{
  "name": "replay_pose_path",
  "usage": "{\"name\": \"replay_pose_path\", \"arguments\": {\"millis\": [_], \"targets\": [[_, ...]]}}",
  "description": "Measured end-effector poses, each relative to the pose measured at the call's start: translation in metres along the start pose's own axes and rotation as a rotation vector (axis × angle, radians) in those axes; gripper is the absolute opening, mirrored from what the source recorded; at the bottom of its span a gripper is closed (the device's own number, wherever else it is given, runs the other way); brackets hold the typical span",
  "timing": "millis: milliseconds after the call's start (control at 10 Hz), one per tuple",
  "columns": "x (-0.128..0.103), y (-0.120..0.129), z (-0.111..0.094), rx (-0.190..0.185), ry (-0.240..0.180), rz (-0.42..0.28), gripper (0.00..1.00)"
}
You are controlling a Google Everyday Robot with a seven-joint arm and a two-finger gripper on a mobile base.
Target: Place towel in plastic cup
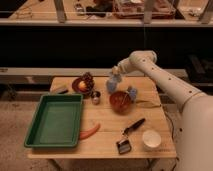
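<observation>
While clamped in the gripper point(115, 74), towel point(114, 83) above table point(107, 140).

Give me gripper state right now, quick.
Gripper: shut on the towel, at the table's far edge, behind the red-brown bowl.

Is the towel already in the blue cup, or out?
Out. The towel hangs bunched from the shut gripper above the table's far edge, right of the plastic cup, which stands beside the red-brown bowl.
</observation>
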Motion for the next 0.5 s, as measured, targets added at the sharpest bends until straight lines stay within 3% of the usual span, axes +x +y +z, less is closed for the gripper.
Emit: {"name": "replay_pose_path", "arguments": {"millis": [500], "targets": [[0.0,-0.002,0.025,0.0,-0.015,-0.015,0.0]]}}
